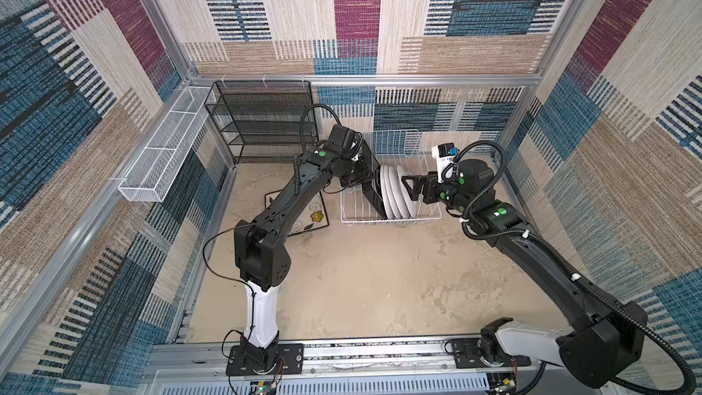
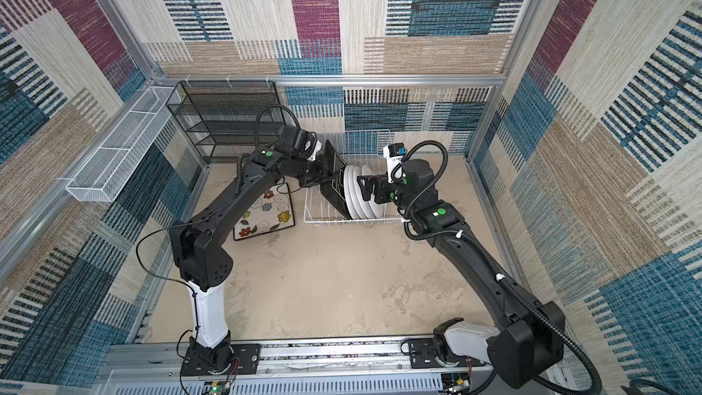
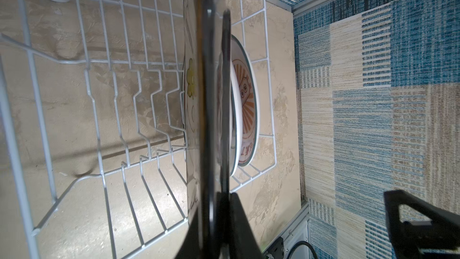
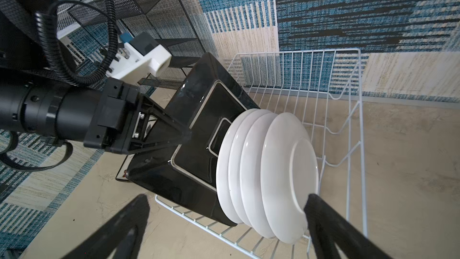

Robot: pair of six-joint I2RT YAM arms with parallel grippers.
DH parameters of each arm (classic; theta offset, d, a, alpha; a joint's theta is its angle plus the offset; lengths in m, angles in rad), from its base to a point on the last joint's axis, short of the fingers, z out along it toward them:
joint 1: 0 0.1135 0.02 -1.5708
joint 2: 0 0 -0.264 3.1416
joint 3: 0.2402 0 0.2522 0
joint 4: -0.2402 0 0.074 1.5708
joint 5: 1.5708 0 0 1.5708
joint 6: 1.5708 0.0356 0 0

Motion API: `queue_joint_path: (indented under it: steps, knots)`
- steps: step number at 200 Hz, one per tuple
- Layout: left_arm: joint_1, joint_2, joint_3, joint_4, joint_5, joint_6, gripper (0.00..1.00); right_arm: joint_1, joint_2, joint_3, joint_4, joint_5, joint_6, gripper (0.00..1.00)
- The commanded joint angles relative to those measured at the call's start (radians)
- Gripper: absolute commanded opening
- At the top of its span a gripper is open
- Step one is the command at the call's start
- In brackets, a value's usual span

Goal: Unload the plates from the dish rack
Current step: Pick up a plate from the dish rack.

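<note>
The white wire dish rack [image 1: 353, 219] [image 2: 315, 219] stands at the back of the table. A black-backed square plate leans in it. Several white-backed round plates [image 1: 399, 195] [image 2: 361, 199] [image 4: 281, 170] stand to its right, showing orange sunburst faces [image 3: 247, 95] in the left wrist view. My left gripper [image 1: 361, 172] [image 3: 216, 210] [image 4: 184, 137] is shut on the edge of the square plate, whose cream flowered face [image 3: 190, 78] shows. My right gripper [image 1: 408, 188] [image 4: 227, 196] hangs open, with one finger [image 4: 323, 215] beside the outermost round plate. Another square plate [image 2: 266, 210] lies face up left of the rack.
A black mesh shelf unit [image 1: 262, 123] stands at the back left, close to the left arm's wrist. A long white mesh basket [image 1: 163, 153] hangs on the left wall. The rack's tall back [image 4: 293, 75] is near the rear wall. The rack's left slots [image 3: 112, 95] hold nothing.
</note>
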Motion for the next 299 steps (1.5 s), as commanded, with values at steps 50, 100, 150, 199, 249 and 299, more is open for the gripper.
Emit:
queue_joint_path:
  steps: [50,100,150,199,249,299]
  knots:
    - [0.001,-0.076,0.024,0.044,0.035,0.024,0.0,0.0,0.0,0.007,0.052,-0.004,0.005,1.0]
    - [0.001,-0.102,0.046,0.018,0.024,0.046,0.0,-0.001,0.006,0.008,0.06,-0.017,0.01,1.0]
    - [0.005,-0.13,0.051,-0.003,-0.006,0.07,0.0,-0.001,0.008,0.012,0.07,-0.02,0.011,1.0]
    - [0.016,-0.155,0.048,-0.018,-0.037,0.107,0.0,0.0,0.029,0.02,0.07,-0.037,0.027,1.0]
    - [0.027,-0.173,0.037,-0.017,-0.039,0.125,0.0,-0.001,0.032,0.027,0.07,-0.042,0.034,1.0]
    - [0.039,-0.203,0.02,-0.02,-0.067,0.166,0.0,-0.001,0.038,0.041,0.068,-0.056,0.046,1.0]
